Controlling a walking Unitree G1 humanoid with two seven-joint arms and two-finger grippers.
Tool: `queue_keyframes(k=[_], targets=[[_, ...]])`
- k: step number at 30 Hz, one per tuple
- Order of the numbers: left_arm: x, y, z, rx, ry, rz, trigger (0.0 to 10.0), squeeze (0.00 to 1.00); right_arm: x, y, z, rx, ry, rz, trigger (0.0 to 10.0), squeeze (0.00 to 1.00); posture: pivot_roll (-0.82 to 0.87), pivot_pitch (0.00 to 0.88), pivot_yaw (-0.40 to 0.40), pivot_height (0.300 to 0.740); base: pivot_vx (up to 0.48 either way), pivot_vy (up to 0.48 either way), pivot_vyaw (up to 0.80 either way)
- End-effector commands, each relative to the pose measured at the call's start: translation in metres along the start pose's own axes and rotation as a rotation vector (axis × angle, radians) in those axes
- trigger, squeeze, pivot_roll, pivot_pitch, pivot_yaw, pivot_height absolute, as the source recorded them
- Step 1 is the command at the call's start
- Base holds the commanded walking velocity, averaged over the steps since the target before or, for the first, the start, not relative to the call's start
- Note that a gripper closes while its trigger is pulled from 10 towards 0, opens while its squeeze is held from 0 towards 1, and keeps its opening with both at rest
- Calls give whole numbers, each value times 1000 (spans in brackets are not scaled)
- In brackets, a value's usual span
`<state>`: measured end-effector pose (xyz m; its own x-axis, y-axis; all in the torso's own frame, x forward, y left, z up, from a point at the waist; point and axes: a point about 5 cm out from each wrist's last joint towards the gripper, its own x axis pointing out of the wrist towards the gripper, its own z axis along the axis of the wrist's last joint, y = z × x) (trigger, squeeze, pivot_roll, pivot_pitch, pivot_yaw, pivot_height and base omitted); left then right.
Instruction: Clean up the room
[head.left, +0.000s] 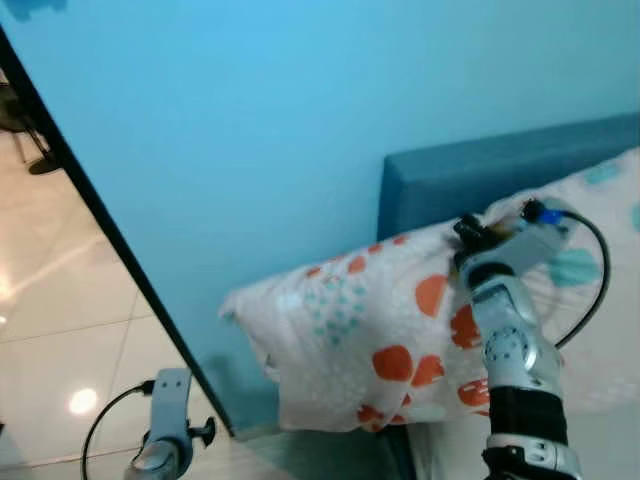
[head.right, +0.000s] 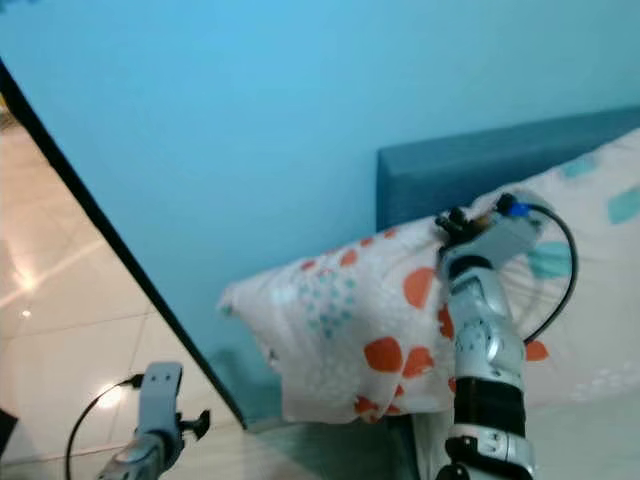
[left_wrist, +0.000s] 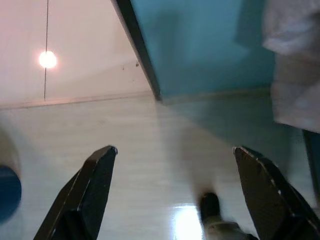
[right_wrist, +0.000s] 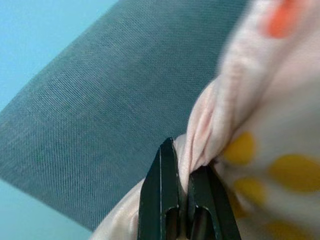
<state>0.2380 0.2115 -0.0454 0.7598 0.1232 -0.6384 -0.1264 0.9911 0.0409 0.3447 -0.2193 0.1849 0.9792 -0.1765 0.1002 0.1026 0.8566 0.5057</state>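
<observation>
A white blanket (head.left: 350, 340) with orange and teal spots hangs over the bed's end, in front of the blue headboard (head.left: 480, 175). My right gripper (right_wrist: 185, 172) is shut on a pinched fold of the blanket's cloth (right_wrist: 207, 135) near its upper edge; the right arm (head.left: 515, 350) rises from below to that spot. My left gripper (left_wrist: 175, 155) hangs low over the pale floor, open, with nothing between its fingers (left_wrist: 97, 175). The left arm (head.left: 165, 425) shows at the lower left.
A light blue wall (head.left: 300, 100) stands close behind the bed. A black door frame edge (head.left: 110, 225) runs diagonally at the left, with glossy tiled floor (head.left: 60, 330) beyond it. The same spotted blanket continues further right on the bed.
</observation>
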Motion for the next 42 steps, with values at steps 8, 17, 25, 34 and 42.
queue_keyframes(k=[8, 17, 25, 34, 42], targets=[[-6, 6, -21, -8, 80, -8, 10000, 0, 7, 0, 37, -22, -124, 23, 10000, 0, -73, 64, 45, 740, 0, -316, 0], [-6, 5, -23, -12, 84, -5, 10000, 0, 9, -22, 56, -57, -164, -47, 10000, 0, -70, 68, 43, 740, 0, -442, 0], [-7, 9, -24, -16, 80, 16, 10000, 0, 10, -31, 64, -47, -186, -67, 10000, 0, -62, 75, 41, 740, 0, -50, 0], [-8, 12, -27, -5, 86, 16, 10000, 0, 12, -36, 65, -49, -189, -75, 10000, 0, -59, 82, 42, 740, 0, 0, 0], [-8, 11, -26, -11, 79, 21, 10000, 0, 14, -42, 67, -8, -202, -66, 10000, 0, -59, 90, 42, 740, 0, -444, 0]])
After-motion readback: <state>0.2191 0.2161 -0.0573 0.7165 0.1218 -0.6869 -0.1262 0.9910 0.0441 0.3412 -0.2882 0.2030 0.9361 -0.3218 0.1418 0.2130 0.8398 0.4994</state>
